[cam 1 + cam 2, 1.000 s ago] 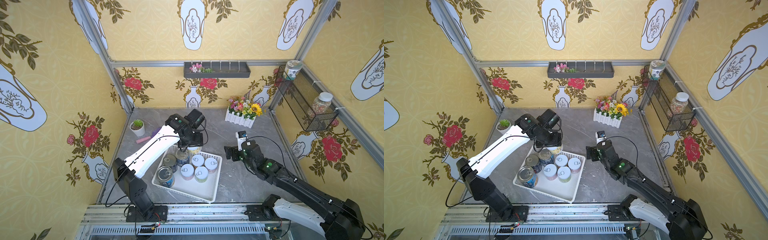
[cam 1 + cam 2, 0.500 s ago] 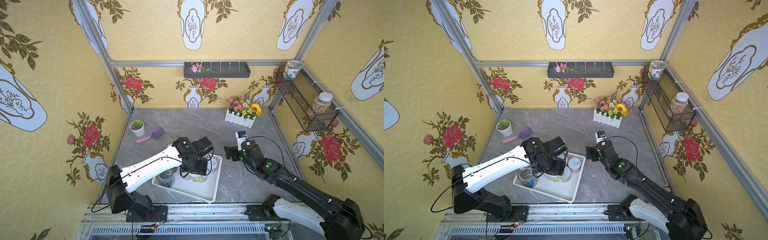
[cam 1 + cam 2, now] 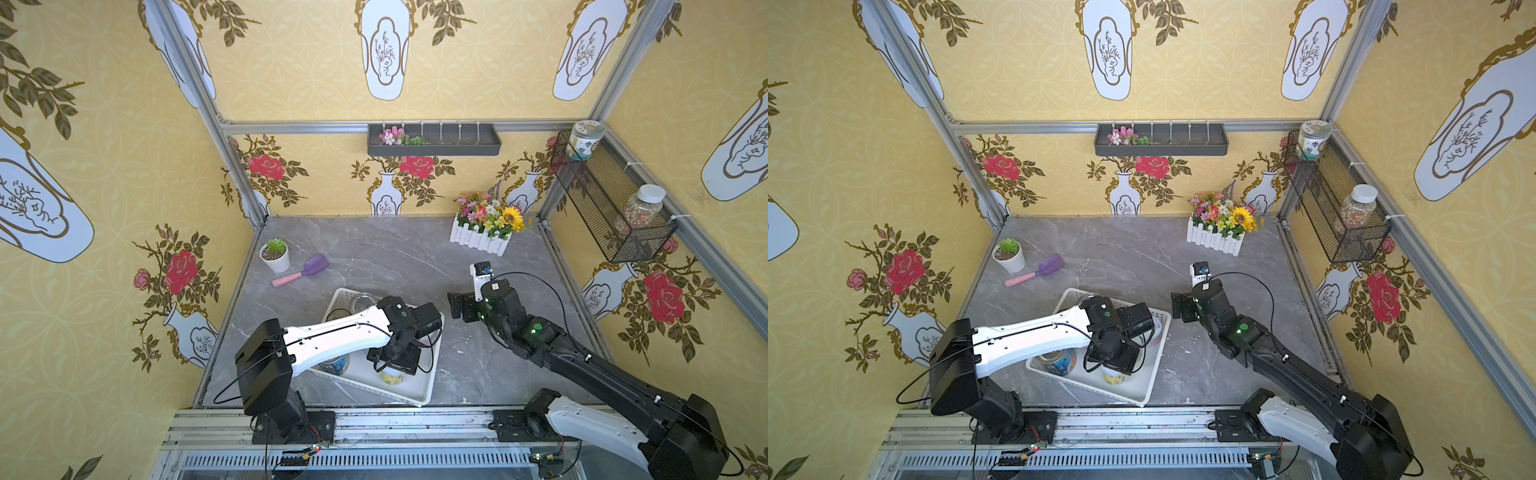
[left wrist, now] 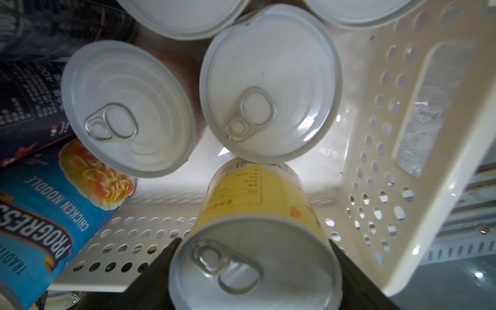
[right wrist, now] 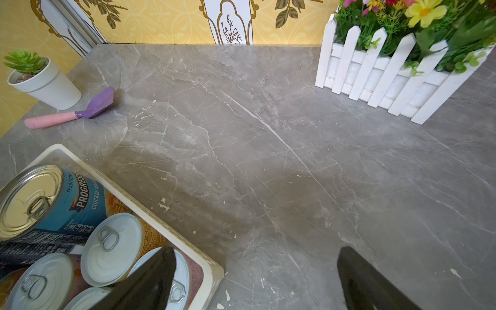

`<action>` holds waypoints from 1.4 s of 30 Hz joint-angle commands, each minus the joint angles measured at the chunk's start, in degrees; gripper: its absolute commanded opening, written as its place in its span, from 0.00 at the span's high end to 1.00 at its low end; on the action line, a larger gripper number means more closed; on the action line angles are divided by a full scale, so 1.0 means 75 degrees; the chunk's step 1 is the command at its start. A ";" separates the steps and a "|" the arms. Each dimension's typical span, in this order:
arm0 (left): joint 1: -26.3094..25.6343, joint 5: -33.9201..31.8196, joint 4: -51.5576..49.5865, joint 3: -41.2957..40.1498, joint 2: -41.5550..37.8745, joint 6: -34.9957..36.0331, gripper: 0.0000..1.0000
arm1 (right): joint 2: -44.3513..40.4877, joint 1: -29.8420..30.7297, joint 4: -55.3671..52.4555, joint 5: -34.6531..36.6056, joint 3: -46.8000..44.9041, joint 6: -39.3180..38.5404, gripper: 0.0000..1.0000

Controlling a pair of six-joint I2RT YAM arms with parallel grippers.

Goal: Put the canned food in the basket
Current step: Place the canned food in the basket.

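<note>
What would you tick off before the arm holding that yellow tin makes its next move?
1. Left jaws shut on the yellow can: ok.
2. Yellow can inside the walls of the white basket: ok.
3. Yellow can's base resting on the basket floor: cannot tell.
4. Neighbouring white-lidded cans standing upright: ok.
5. Right jaws open and empty: ok.
</note>
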 commanded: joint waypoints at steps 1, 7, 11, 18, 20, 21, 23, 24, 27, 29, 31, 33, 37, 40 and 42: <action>0.0000 -0.0168 0.0308 -0.0212 0.0186 0.0179 0.28 | 0.0042 0.0003 0.0143 0.0005 0.0057 0.0052 0.03; -0.0001 -0.0250 0.0527 -0.0601 0.0311 0.0168 0.28 | 0.0093 0.0003 0.0154 -0.0009 0.0067 0.0047 0.03; -0.0006 -0.0363 0.0733 -0.0795 0.0315 0.0073 0.24 | 0.0100 0.0000 0.0150 -0.0012 0.0085 0.0050 0.03; -0.0003 -0.0385 0.1084 -0.1212 0.0302 -0.0048 0.21 | 0.0130 0.0002 0.0141 -0.0036 0.0087 0.0042 0.03; -0.0002 -0.0376 0.1163 -0.1287 0.0271 -0.0058 0.19 | 0.0132 0.0003 0.0137 -0.0021 0.0087 0.0051 0.03; -0.0002 -0.0368 0.1188 -0.1304 0.0246 -0.0058 0.17 | 0.0121 0.0003 0.0150 -0.0010 0.0090 0.0042 0.03; -0.0007 -0.0382 0.1230 -0.1312 0.0147 -0.0088 0.09 | 0.0104 -0.0003 0.0141 0.0002 0.0095 0.0048 0.03; 0.0000 -0.0398 0.1237 -0.1311 0.0119 -0.0095 0.06 | 0.0107 0.0004 0.0136 0.0017 0.0091 0.0044 0.03; 0.0000 -0.0435 0.1206 -0.1263 -0.0029 -0.0131 0.00 | 0.0074 0.0003 0.0150 0.0037 0.0072 0.0056 0.03; 0.0000 -0.0494 0.1150 -0.1188 -0.0156 -0.0130 0.00 | 0.0048 0.0003 0.0150 0.0060 0.0055 0.0061 0.03; 0.0000 -0.0595 0.1045 -0.1084 -0.0281 -0.0146 0.00 | 0.0013 0.0003 0.0149 0.0084 0.0049 0.0068 0.03; -0.0001 -0.0655 0.0934 -0.0930 -0.0447 -0.0134 0.00 | -0.0033 0.0003 0.0154 0.0119 0.0028 0.0074 0.03; 0.0000 -0.0964 0.0712 -0.0264 -0.0901 -0.0087 0.00 | -0.0173 -0.0001 0.0165 0.0284 -0.0043 0.0078 0.03; 0.0000 -0.1926 0.0456 0.0616 -0.1250 -0.0392 0.00 | -0.0336 0.0003 0.0045 0.0765 -0.0066 0.0103 0.03; 0.0000 -0.2900 0.0388 0.1182 -0.1590 -0.0951 0.00 | -0.0501 -0.0004 -0.0106 0.1286 -0.0099 0.0213 0.03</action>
